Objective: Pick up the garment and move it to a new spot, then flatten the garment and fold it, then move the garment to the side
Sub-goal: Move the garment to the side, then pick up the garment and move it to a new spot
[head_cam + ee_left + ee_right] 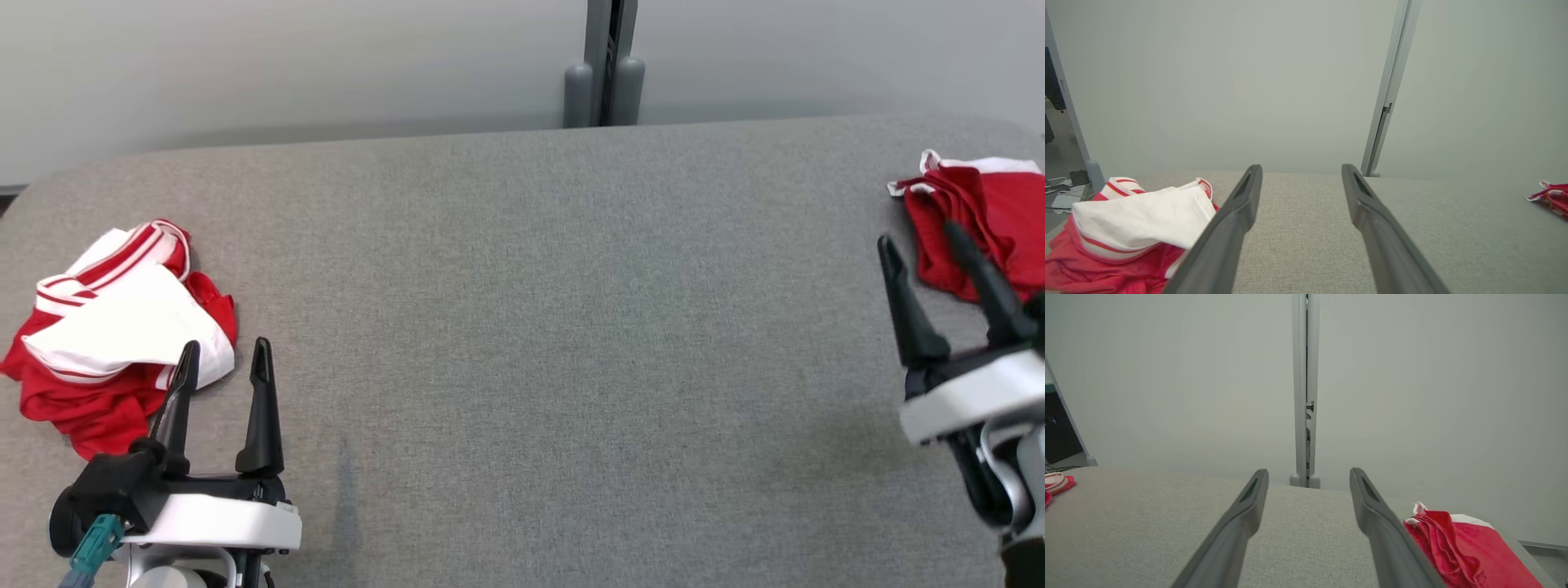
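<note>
Looks like the very start to me. Step one, the pick-up, hasn't happened yet as far as I can judge. The crumpled garment point(122, 327), red with white panels and striped trim, sits in a heap at the left end of the grey counter point(531, 327), and nothing about it looks flattened or folded. The left claw point(225, 347) is right beside it, its two dark fingers spread as wide as they go and nothing between them. Its outer finger overlaps the heap's near edge in the head view, but I can't tell if it's touching cloth or just hanging above it. The right claw point(921, 237) is way over at the other end, equally wide and also empty. One of its fingers lines up in front of a red bundle point(988, 220) by the counter's right edge, and again I can't say if there's contact. My guess is the left heap is the one to go for. The left claw needs to shift toward it, drop until a fold of fabric sits between the fingers, pinch, then carry it to the bare middle of the counter where there's room to spread it.
</note>
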Tool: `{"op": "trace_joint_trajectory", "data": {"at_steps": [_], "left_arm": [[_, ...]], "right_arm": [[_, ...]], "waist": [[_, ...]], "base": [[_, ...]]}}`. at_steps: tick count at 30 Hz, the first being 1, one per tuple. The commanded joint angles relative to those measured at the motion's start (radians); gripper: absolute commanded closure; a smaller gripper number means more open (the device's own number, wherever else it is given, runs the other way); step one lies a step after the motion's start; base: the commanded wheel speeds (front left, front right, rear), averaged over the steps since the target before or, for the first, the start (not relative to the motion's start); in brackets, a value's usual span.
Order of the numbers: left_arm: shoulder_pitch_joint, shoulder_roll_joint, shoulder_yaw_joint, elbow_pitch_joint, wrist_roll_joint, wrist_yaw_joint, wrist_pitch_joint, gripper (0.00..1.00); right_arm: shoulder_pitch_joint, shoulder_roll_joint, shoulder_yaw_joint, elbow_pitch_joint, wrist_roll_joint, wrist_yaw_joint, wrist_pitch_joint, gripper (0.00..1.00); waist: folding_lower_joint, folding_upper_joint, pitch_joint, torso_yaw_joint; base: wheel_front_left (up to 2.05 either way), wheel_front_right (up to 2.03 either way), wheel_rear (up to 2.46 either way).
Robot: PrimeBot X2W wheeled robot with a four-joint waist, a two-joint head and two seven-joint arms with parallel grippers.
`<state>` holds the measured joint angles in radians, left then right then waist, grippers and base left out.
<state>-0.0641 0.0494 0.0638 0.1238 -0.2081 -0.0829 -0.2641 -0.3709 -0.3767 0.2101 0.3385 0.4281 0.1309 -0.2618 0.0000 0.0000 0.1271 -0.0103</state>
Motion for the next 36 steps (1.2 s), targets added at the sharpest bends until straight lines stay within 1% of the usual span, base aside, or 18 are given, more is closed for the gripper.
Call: {"op": "trace_joint_trajectory", "data": {"at_steps": [1, 4, 8, 9, 22, 36], "left_arm": [[0.016, 0.003, 0.0, 0.006, -0.004, 0.004, 0.0, 0.0], [0.024, 0.003, -0.003, 0.014, -0.007, 0.008, 0.0, 0.0], [0.044, 0.003, -0.007, 0.027, -0.012, 0.014, 0.0, 0.0], [0.044, 0.003, -0.007, 0.027, -0.012, 0.014, 0.0, 0.0], [0.077, 0.003, -0.006, 0.07, -0.005, 0.014, 0.0, 0.0], [0.082, 0.003, 0.008, 0.097, 0.033, 0.011, 0.0, 0.0]], "right_arm": [[0.037, 0.011, -0.018, -0.016, -0.003, 0.0, -0.005, 0.0], [0.105, 0.04, -0.052, -0.034, 0.001, 0.0, -0.005, 0.0], [0.174, 0.073, -0.071, -0.05, -0.004, 0.0, -0.005, 0.0], [0.174, 0.073, -0.071, -0.05, -0.004, 0.0, -0.005, 0.0], [0.311, 0.175, -0.131, -0.093, -0.038, 0.0, -0.005, 0.0], [0.364, 0.223, -0.167, -0.117, -0.052, 0.0, -0.005, 0.0]], "waist": [[0.0, 0.0, -0.024, 0.008], [0.0, 0.0, -0.047, 0.01], [0.0, 0.0, -0.072, 0.009], [0.0, 0.0, -0.072, 0.009], [0.0, 0.0, -0.125, 0.017], [0.0, 0.0, -0.137, 0.034]], "base": [[0.0, 0.0, 0.0], [0.0, 0.0, 0.0], [0.0, 0.0, 0.0], [0.0, 0.0, 0.0], [0.0, 0.0, 0.0], [0.0, 0.0, 0.0]]}}
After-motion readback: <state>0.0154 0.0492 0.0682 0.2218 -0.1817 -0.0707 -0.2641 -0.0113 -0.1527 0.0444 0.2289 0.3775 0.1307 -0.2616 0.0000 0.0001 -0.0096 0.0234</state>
